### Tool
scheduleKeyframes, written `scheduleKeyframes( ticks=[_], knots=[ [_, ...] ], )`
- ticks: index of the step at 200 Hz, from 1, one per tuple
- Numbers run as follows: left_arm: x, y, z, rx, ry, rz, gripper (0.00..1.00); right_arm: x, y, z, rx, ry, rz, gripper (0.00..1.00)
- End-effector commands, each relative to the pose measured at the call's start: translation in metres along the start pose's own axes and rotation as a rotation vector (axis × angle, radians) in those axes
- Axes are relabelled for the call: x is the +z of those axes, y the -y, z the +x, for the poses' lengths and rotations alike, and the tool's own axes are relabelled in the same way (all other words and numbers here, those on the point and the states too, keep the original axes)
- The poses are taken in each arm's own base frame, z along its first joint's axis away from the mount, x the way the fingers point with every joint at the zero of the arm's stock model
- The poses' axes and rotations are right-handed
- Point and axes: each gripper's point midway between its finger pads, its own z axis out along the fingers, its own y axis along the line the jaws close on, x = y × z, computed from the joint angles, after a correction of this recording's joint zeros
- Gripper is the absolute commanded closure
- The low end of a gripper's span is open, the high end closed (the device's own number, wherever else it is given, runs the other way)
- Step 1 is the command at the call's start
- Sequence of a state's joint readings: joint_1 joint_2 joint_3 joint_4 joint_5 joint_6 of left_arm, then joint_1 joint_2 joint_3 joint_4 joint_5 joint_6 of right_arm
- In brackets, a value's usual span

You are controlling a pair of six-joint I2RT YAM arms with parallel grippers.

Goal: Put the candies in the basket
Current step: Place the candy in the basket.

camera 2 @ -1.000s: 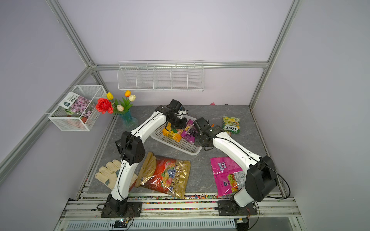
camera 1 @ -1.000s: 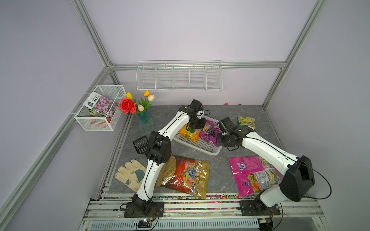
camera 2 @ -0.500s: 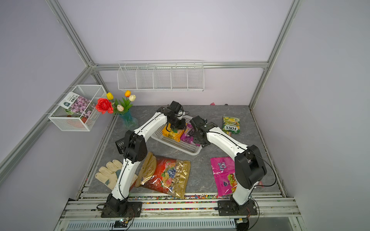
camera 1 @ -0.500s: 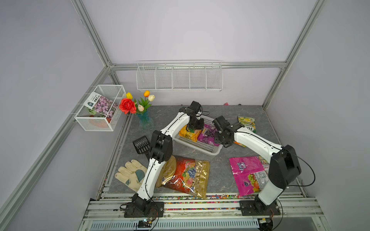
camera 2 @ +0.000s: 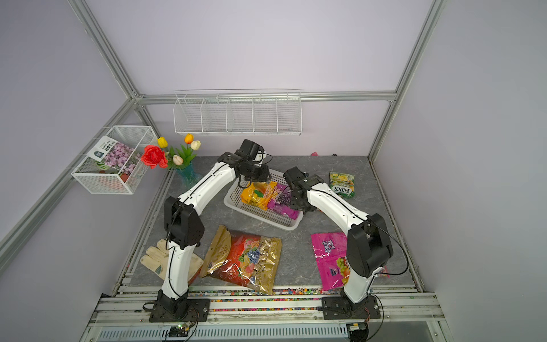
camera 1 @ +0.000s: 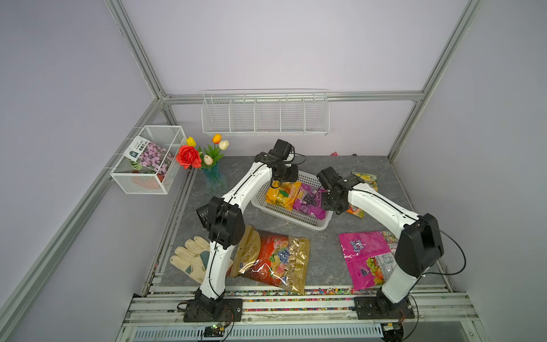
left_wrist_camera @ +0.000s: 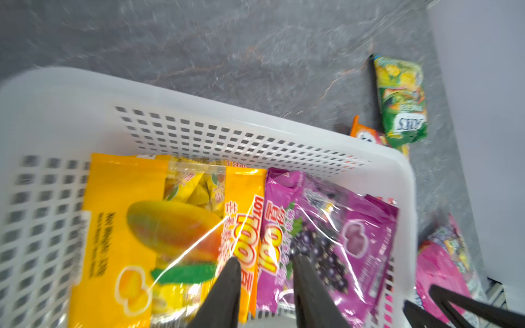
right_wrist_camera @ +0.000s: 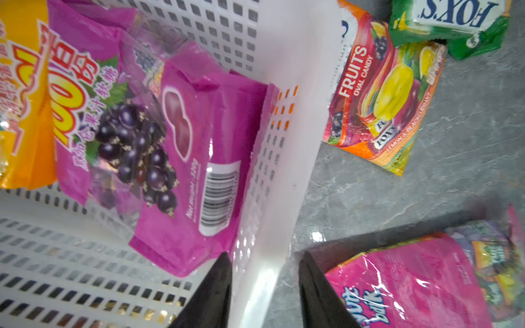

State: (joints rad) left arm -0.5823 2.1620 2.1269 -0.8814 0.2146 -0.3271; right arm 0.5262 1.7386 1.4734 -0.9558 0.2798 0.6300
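Observation:
The white basket (camera 1: pixel 291 217) (camera 2: pixel 260 216) holds a yellow candy bag (camera 1: pixel 282 194) (left_wrist_camera: pixel 127 227) and a purple grape bag (camera 1: pixel 307 201) (right_wrist_camera: pixel 159 136), lying side by side. My left gripper (left_wrist_camera: pixel 267 259) hangs open just above where the two bags meet, holding nothing. My right gripper (right_wrist_camera: pixel 264 254) is open with its fingers either side of the basket's right end wall. On the table lie the green FOX'S bag (camera 1: pixel 367 179), the small orange bag (right_wrist_camera: pixel 380 99), the pink Fruit bag (camera 1: pixel 367 257) and the gold-and-red bag (camera 1: pixel 272 260).
A work glove (camera 1: pixel 192 257) lies at the front left, by the left arm's base. A vase of flowers (camera 1: pixel 213 174) stands at the back left. On the walls hang a wire mesh box (camera 1: pixel 148 160) and a long wire rack (camera 1: pixel 265 114).
Both grippers have gone from shut to open. The yellow and purple bags they held over the basket now lie in it. The right gripper has drawn back to the basket's right end.

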Motion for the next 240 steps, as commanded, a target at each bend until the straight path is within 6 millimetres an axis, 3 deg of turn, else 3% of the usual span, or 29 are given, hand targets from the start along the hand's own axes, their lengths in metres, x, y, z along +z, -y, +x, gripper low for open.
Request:
scheduleKeyframes(
  ticks=[1, 39, 71, 95, 121, 149, 178, 240],
  knots=[
    [-0.012, -0.007, 0.006, -0.023, 0.013, -0.023, 0.64, -0.015, 0.013, 0.003, -0.028, -0.008, 0.029, 0.56],
    [-0.026, -0.032, 0.032, -0.056, -0.006, -0.102, 0.63, -0.005, -0.005, -0.005, 0.000, -0.006, -0.033, 0.63],
    [-0.036, -0.045, 0.051, -0.122, -0.023, -0.018, 0.62, 0.007, -0.002, -0.027, 0.050, 0.010, -0.025, 0.76],
    [-0.048, -0.062, 0.056, -0.165, 0.012, -0.034, 0.61, 0.021, 0.004, -0.042, 0.066, 0.022, -0.001, 0.85],
    [-0.056, -0.090, 0.057, -0.197, 0.025, -0.108, 0.61, 0.037, -0.002, -0.048, 0.073, 0.003, -0.020, 0.96],
    [-0.057, -0.112, 0.061, -0.255, 0.014, -0.120, 0.59, 0.052, -0.013, -0.052, 0.066, -0.008, -0.034, 0.98],
    [-0.054, -0.120, 0.067, -0.282, 0.020, -0.115, 0.48, 0.071, -0.011, -0.058, 0.060, -0.010, -0.014, 1.00],
    [-0.043, -0.116, 0.083, -0.321, -0.007, -0.051, 0.48, 0.096, -0.007, -0.085, 0.055, 0.020, -0.094, 1.00]
  ],
)
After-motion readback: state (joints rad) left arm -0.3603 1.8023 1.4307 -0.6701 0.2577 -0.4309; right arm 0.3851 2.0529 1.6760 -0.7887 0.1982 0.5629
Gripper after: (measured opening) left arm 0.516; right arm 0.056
